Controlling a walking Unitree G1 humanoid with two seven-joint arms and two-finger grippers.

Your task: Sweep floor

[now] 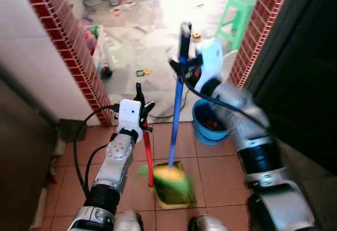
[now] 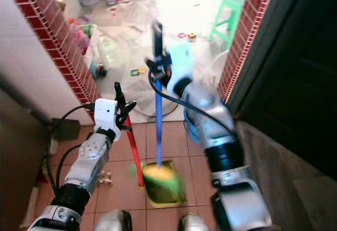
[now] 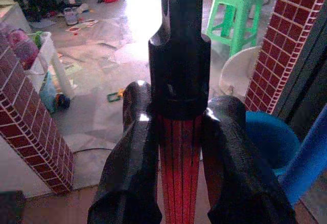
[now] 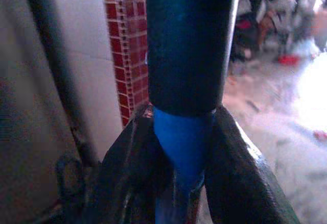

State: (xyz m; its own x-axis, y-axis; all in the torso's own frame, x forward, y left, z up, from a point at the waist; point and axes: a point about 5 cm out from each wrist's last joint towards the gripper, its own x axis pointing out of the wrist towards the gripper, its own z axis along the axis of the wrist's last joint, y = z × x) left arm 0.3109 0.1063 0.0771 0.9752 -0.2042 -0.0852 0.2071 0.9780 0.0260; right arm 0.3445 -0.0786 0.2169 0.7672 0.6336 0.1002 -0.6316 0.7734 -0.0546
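Two tools were in hand, one per gripper, and the sweeping looked barely under way. At about 9 o'clock of the scene the left gripper (image 1: 140, 106) had its fingers clamped on the red handle (image 1: 148, 154) of the dustpan (image 1: 174, 186), whose yellow-green tray lay flat on the tiles at 6 o'clock, between the robot's arms. Just to the right, the right gripper (image 1: 184, 65) held the blue broom (image 1: 177, 112) high on its stick, fingers closed round it just below the black end grip; the broom's foot met the pan's rear edge. Whether any dirt was in the pan could not be told, as it was blurred. My judgement: tools were gathered and set, but the littered floor (image 1: 158, 36) beyond the doorway, toward 12 o'clock, was all left to do.

From the left wrist, the fingers (image 3: 130, 173) showed pressed on either side of the red ribbed shaft under its black collar, with the green stool (image 3: 237, 12) and blue bucket (image 3: 271, 140) beyond. From the right wrist, the fingers (image 4: 240, 178) pinched the blue stick beside a brick pillar (image 4: 122, 40), a detail the head views blurred.
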